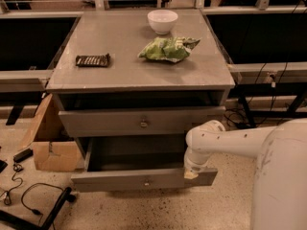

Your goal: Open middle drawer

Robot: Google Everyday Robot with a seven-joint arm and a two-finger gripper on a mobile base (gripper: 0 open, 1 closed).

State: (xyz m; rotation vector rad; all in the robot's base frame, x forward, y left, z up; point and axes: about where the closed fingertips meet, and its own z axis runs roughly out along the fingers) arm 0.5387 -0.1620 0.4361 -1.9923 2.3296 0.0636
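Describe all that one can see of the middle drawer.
The middle drawer is grey, with a flat front and one small round brass knob at its centre. It stands pulled out past the drawer above; what shows of its inside looks empty. The tool sits at the top edge of its front, near the right end.

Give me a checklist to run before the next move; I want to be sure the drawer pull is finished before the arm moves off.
1. Middle drawer drawn out, inside showing: ok.
2. Gripper at the right end of that drawer's front, on its top edge: ok.
3. Hold on the front: cannot tell.
4. Arm apart from the upper drawer near its right corner: cannot tell.
5. Bowl, chip bag and dark bar resting on the cabinet top, back from its front edge: ok.
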